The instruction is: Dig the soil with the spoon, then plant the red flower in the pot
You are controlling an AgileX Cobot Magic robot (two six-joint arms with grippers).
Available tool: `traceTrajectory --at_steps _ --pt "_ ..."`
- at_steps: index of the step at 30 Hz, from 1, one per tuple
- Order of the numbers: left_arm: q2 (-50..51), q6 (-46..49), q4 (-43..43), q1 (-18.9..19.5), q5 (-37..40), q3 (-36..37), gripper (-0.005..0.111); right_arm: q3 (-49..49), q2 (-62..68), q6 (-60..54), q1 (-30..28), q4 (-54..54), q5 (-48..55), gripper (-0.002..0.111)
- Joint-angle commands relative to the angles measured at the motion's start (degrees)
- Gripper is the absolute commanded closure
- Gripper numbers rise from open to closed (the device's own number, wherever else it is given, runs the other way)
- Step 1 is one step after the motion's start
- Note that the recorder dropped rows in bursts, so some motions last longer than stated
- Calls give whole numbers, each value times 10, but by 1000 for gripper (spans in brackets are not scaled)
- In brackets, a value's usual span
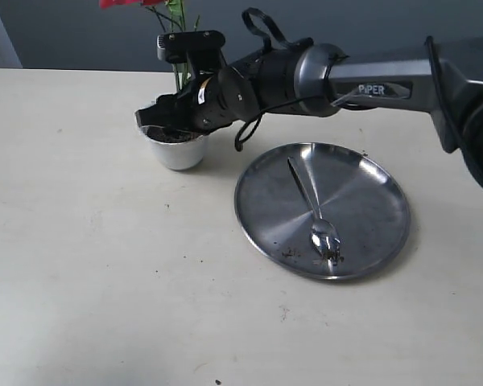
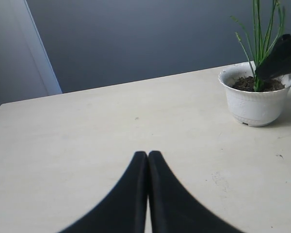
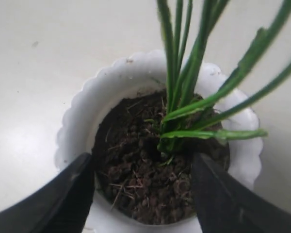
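Observation:
The white scalloped pot (image 1: 177,151) (image 2: 256,102) (image 3: 82,102) stands at the back of the table, filled with dark soil (image 3: 150,170) (image 2: 257,85). The red flower (image 1: 129,3) has its green stems (image 3: 184,73) (image 2: 262,34) standing upright in that soil; only the bloom's lower edge shows. My right gripper (image 1: 163,117) (image 3: 143,162) hovers over the pot's mouth, open, fingers either side of the stems without touching them. The silver spoon (image 1: 314,211) lies on the steel plate with dirt near its bowl. My left gripper (image 2: 148,154) is shut and empty, high over the table.
The large round steel plate (image 1: 362,181) lies right of the pot, with soil crumbs by its front rim. A grey wall runs behind the table's back edge. Small dirt specks dot the tabletop (image 1: 105,281).

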Motion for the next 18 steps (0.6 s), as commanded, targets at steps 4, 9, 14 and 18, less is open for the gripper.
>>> traceTrajectory --at_steps 4,9,14,18 --pt "-4 -1 -1 2 -4 1 106 1 -46 1 -1 -29 11 51" --pt "-4 -1 -1 2 -4 1 106 10 -83 1 -1 -58 92 54" --pt "-4 -1 -1 2 -4 1 106 113 -166 1 -1 -62 100 102" --pt "-4 -1 -1 2 -2 1 106 240 -275 13 -1 -63 23 109"
